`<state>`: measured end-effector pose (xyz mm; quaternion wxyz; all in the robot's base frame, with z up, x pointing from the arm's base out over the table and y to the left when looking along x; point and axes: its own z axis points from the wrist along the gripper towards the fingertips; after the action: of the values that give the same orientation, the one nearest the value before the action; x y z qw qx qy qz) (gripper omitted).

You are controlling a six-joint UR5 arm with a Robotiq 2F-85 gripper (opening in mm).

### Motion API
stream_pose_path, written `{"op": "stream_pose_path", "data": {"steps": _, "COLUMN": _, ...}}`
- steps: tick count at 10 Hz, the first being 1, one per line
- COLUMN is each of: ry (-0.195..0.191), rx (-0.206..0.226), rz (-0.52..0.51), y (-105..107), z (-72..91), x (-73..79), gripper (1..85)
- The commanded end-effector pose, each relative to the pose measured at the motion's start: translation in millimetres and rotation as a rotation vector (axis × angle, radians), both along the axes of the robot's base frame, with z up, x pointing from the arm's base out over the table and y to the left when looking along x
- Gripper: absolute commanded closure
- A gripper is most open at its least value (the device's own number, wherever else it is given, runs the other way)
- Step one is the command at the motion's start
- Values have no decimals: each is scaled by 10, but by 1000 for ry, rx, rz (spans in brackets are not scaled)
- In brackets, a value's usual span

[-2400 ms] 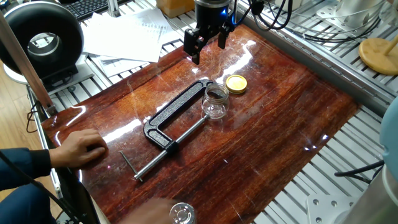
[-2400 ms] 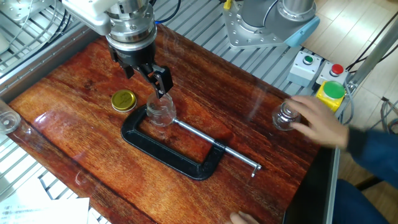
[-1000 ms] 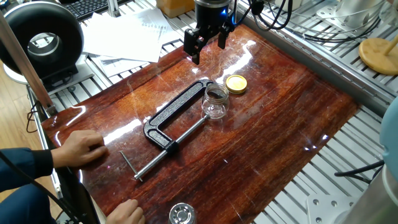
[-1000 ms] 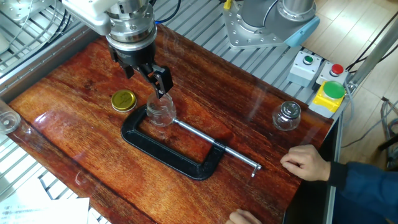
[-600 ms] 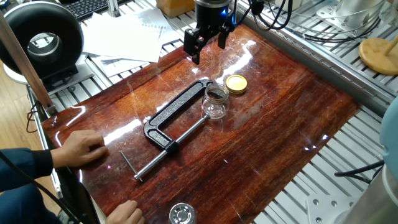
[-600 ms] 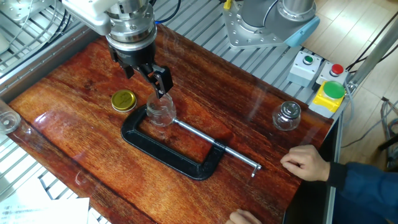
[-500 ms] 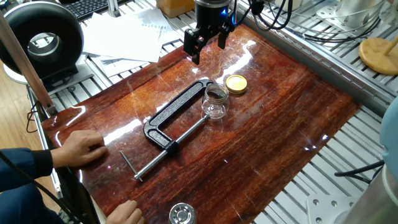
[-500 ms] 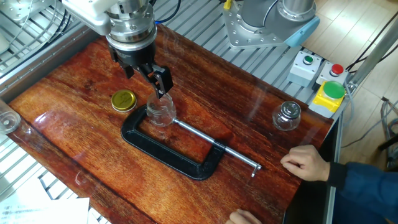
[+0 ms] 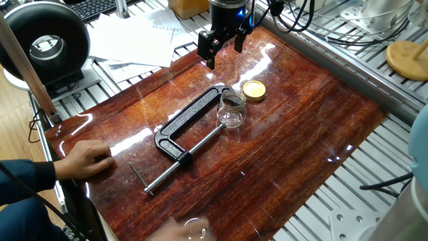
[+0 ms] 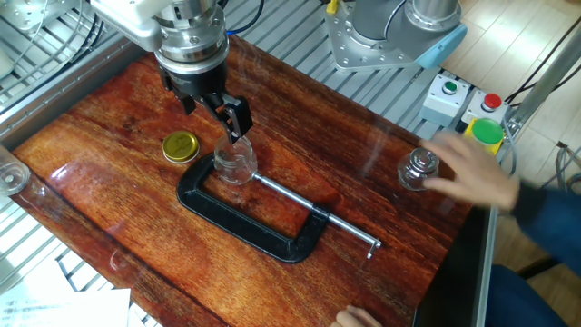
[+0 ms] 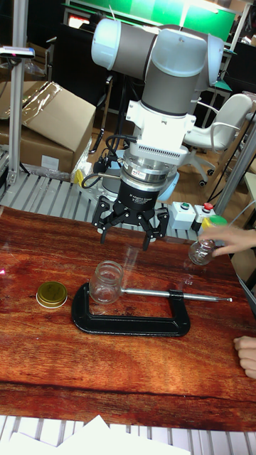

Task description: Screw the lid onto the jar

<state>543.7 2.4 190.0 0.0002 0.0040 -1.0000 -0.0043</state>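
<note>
The jar [image 9: 232, 109] is a small clear glass one, standing upright and uncapped between the jaws of a black C-clamp [image 9: 187, 130]. It also shows in the other fixed view as the jar [image 10: 234, 162] and in the tall view as the jar [image 11: 107, 282]. The yellow-gold lid [image 9: 253, 90] lies flat on the wood beside it, apart from it; lid [image 10: 181, 146], lid [image 11: 52, 294]. My gripper [image 9: 224, 52] hangs open and empty above the table, just beyond the jar; gripper [image 10: 213, 113], gripper [image 11: 126, 238].
A person's blurred hand [image 10: 472, 173] is at a second jar with a silvery top [image 10: 418, 169] near the table edge. Another hand [image 9: 83, 159] rests on the wood. A tan wooden disc [image 9: 406, 59] lies off the board. A button box [image 10: 486, 134] stands at the corner.
The person's hand has swung from resting on the table edge over to the silvery-topped jar. My arm, the jar, the lid and the clamp have not moved.
</note>
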Motion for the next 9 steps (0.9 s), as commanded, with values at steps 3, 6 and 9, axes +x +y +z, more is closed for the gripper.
{"op": "stream_pose_path", "data": {"steps": 3, "ry": 213, "rx": 41, "rz": 73, "y": 134, "z": 56, "x": -556, "gripper": 847}}
{"op": "stream_pose_path", "data": {"steps": 6, "ry": 212, "rx": 41, "rz": 73, "y": 136, "z": 53, "x": -553, "gripper": 847}}
{"op": "stream_pose_path", "data": {"steps": 9, "ry": 202, "rx": 27, "rz": 90, "y": 90, "z": 45, "x": -533, "gripper": 847}}
